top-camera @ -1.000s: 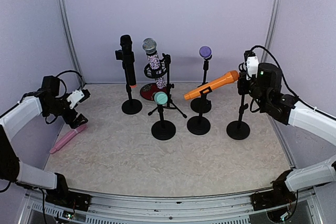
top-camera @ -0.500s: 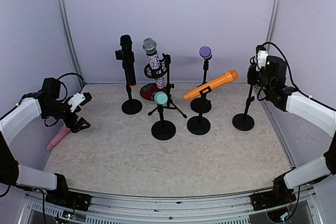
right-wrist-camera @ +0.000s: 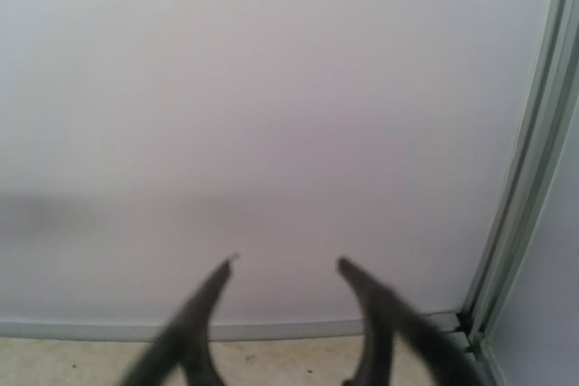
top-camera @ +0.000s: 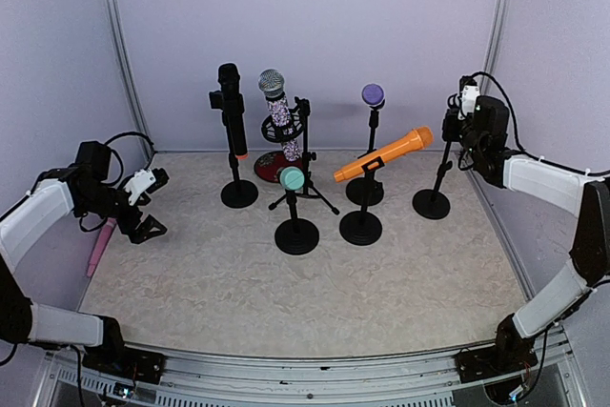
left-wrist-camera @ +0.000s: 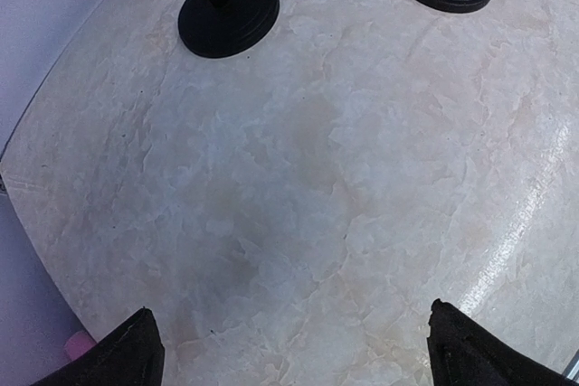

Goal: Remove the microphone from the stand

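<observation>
- At the left edge of the table [top-camera: 315, 302], the pink mic [top-camera: 98, 250] lies flat along the wall, off any stand.
- A second ago the left gripper [left-wrist-camera: 289, 306] was near it, well above the table. It has since shifted a little at the same height, and its jaws are wide apart with only bare table between them.
- On the right, the right gripper [top-camera: 456, 129] is clamped on the top of the empty stand [top-camera: 438, 171]. The wrist view shows only fingertips against the wall, so the hold is read from the overhead view.
- The stand has moved with that gripper, first out toward the right wall [top-camera: 558, 64], now further back. Its pole leans a little, and I cannot tell whether the base is resting on the table.
- The removal itself looks done. What seems left is setting the stand down and letting go.
- Room is tight at the right rear. The orange mic [top-camera: 384, 154] ends just beside the gripper, its base is near the stand's base, and the wall is close behind the arm.
- The near half of the table is open for retreat.
- On the left, the pink mic is close to the wall with the gripper near it, so a low outward swing could knock it.
</observation>
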{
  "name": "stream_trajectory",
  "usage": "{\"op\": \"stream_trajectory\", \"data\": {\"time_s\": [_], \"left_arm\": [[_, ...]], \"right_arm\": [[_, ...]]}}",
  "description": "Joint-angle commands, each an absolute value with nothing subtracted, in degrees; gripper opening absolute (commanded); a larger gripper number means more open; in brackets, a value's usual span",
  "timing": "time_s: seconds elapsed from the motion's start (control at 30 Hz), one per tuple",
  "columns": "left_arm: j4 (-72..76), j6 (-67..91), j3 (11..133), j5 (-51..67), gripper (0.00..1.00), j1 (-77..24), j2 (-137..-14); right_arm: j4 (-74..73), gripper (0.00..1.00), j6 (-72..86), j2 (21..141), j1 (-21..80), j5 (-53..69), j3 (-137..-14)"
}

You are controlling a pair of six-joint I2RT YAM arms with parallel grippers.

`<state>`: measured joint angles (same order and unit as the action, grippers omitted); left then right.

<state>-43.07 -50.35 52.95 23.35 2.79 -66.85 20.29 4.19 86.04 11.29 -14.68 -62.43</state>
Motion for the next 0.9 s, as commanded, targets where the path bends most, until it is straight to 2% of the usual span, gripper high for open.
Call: {"op": "stream_trajectory", "data": {"time_s": [0.0, 0.13, 0.2, 0.27, 0.43, 0.63, 0.7, 0.87], "left_arm": [[-44.3, -50.1, 54.2, 25.2, 0.99, 2.2, -65.7], [-44.4, -49.6, 54.5, 25.7, 0.99, 1.6, -65.8], [-44.6, -49.3, 54.8, 25.9, 0.99, 1.2, -65.8], [-44.8, -49.0, 55.2, 26.5, 0.99, 0.7, -65.7], [-44.8, -47.9, 56.2, 28.1, 0.99, 0.1, -66.2], [-44.3, -46.5, 57.4, 29.8, 0.99, 0.0, -67.5], [-43.9, -46.3, 57.7, 30.2, 0.99, 0.0, -67.8], [-42.8, -44.4, 58.7, 31.3, 0.99, -0.1, -69.0]], "right_arm": [[22.8, 0.39, 6.1, 87.1, 10.6, -13.6, -64.0], [21.1, 0.75, 6.6, 84.6, 10.6, -13.6, -62.7], [19.6, 0.86, 6.5, 82.6, 10.6, -13.2, -62.9], [18.3, 0.93, 6.7, 80.1, 10.6, -12.5, -63.1], [15.0, 0.95, 7.3, 73.2, 10.6, -9.8, -63.8], [10.1, 0.91, 7.2, 67.2, 13.2, -4.3, -65.5], [8.9, 0.90, 5.8, 66.3, 17.8, -4.3, -65.4], [10.6, 0.92, 1.7, 65.7, 36.8, -10.0, -61.6]]}}
